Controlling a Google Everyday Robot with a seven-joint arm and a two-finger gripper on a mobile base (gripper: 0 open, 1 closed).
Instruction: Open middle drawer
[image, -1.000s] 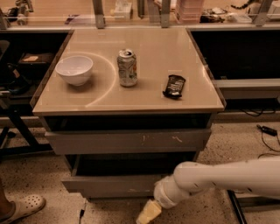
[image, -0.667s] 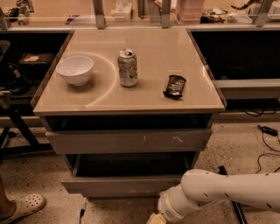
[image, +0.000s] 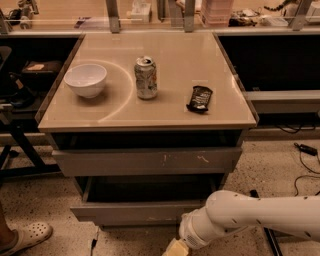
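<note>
The middle drawer (image: 135, 212) is the plain grey front below the scratched top front (image: 150, 160). It stands pulled out, and its dark inside (image: 150, 187) shows from above. My gripper (image: 173, 248) is at the bottom edge of the view, just below and in front of the drawer's right half and apart from it. Its white body and pale tip show; the lower part of the fingers is cut off. My white arm (image: 250, 215) reaches in from the right. The lowest front is hidden.
On the tan cabinet top (image: 165, 112) stand a white bowl (image: 86, 79), a drink can (image: 145, 77) and a dark snack bar (image: 199, 97). A shoe (image: 27, 236) is on the floor at the left. Cables (image: 305, 150) lie at the right.
My arm has risen slightly and drawn back toward the bottom right. The gripper is still at the frame's bottom edge. The drawer stays pulled out as before.
</note>
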